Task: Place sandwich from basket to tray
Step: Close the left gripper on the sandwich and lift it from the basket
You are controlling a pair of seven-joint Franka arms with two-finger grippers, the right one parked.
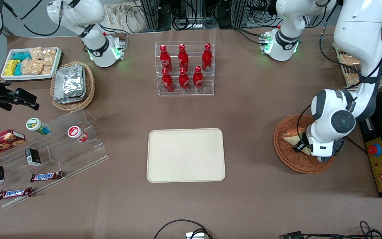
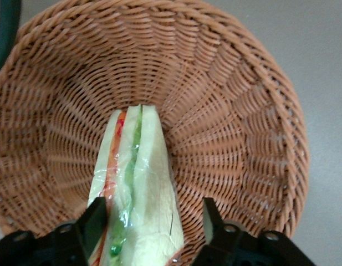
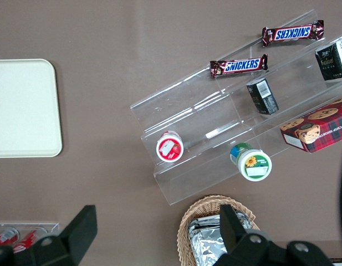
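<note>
The claw (image 2: 151,227) is lowered into the basket (image 1: 285,151), at the working arm's end of the surface. Its two fingers (image 2: 95,221) are spread, one on each side of the sandwich (image 2: 138,188); nothing is pinched yet. One finger is seen just beside the wrapped sandwich, perhaps touching it; the other stands a little apart.

The sandwich is seen standing on edge in the basket, its wide end between the fingers and its narrow tip pointing away from the claw toward the basket's middle. In the front view it is partly hidden by the arm.

Several risks can be judged. The soft bread could be crushed if the claw is closed hard. The slippery wrap could let the wedge slide out, since it tapers. Because the fingers are not centred, the sandwich could be tipped sideways as they close.

The tray (image 1: 186,155) lies well apart, toward the middle of the surface.
</note>
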